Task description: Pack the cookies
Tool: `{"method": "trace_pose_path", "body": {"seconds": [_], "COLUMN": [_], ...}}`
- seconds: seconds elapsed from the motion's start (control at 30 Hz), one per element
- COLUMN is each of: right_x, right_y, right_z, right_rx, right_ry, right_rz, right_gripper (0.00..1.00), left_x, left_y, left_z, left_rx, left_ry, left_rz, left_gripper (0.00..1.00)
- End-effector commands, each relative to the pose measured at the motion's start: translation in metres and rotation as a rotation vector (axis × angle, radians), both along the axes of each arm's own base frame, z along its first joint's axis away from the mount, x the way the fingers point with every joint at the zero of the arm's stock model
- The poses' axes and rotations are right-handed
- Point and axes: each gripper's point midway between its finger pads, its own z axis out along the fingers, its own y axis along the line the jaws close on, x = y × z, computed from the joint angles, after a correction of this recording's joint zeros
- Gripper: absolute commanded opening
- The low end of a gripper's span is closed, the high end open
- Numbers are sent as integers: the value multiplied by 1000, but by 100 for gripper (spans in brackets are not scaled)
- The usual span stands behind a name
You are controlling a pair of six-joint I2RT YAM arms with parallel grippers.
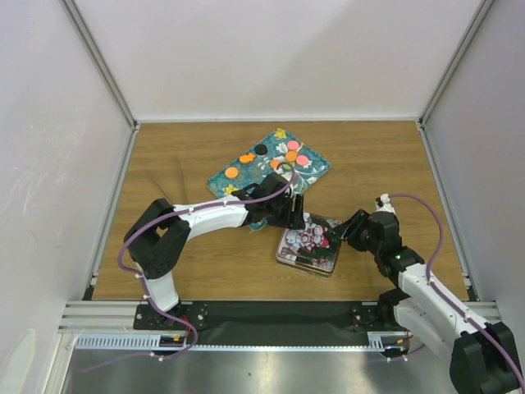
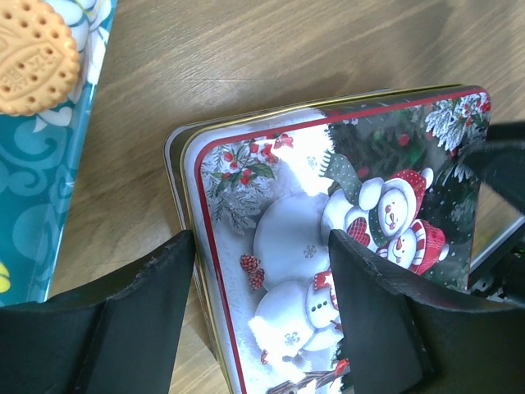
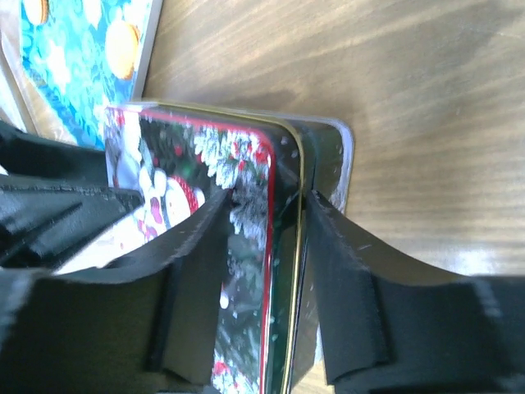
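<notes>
1. The cookies [image 1: 291,156] are lying on the floral tray [image 1: 320,168], midway along the table [image 1: 164,164] toward its far edge.
2. The tin [image 1: 308,246] is sitting lidded between the tray and the near edge.
3. The left end effector [image 2: 262,242] is standing open, straddling the lid's left rim. The right end effector [image 3: 269,197] is opening at the tin's right rim.
4. The lid is probably coming off first: be pinning the base while lifting the lid level, so it is not jamming.
</notes>
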Motion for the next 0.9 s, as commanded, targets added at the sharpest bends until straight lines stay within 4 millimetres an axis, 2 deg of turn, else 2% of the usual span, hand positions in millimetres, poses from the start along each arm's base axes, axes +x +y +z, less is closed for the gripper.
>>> {"method": "trace_pose_path", "body": {"seconds": [0.0, 0.13, 0.27, 0.33, 0.43, 0.5, 0.53, 0.57, 0.67, 0.77, 0.87], "right_x": [-16, -10, -7, 0, 7, 15, 17, 24, 35, 45, 53], "right_y": [3, -10, -23, -31, -33, -27, -16, -11, 10, 23, 32], "right_z": [-3, 1, 10, 25, 46, 60, 69, 77, 96, 115, 119], "right_rx": [-2, 2, -21, -31, -1, 52, 94, 120, 235, 311, 346], "right_ry": [58, 62, 69, 36, -3, -37, -38, -65, -94, -146, -147], "right_rz": [46, 19, -5, -23, -17, 18, 67, 84, 164, 202, 199], "right_gripper": [48, 59, 63, 63, 59, 42, 34, 21, 1, 0, 0], "left_x": [9, 8, 8, 8, 8, 9, 9, 9, 9, 8, 9], "left_y": [-11, -11, -10, -11, -11, -11, -11, -11, -11, -11, -12], "left_z": [13, 13, 12, 13, 13, 16, 16, 16, 17, 17, 18], "left_rx": [-35, -32, -30, -33, -33, -36, -37, -37, -37, -36, -41], "left_ry": [-52, -51, -49, -51, -51, -55, -56, -55, -56, -55, -55], "left_rz": [-9, -10, -13, -14, -16, -15, -13, -14, -15, -18, -16], "left_gripper": [70, 71, 71, 71, 70, 71, 71, 71, 71, 71, 71]}}
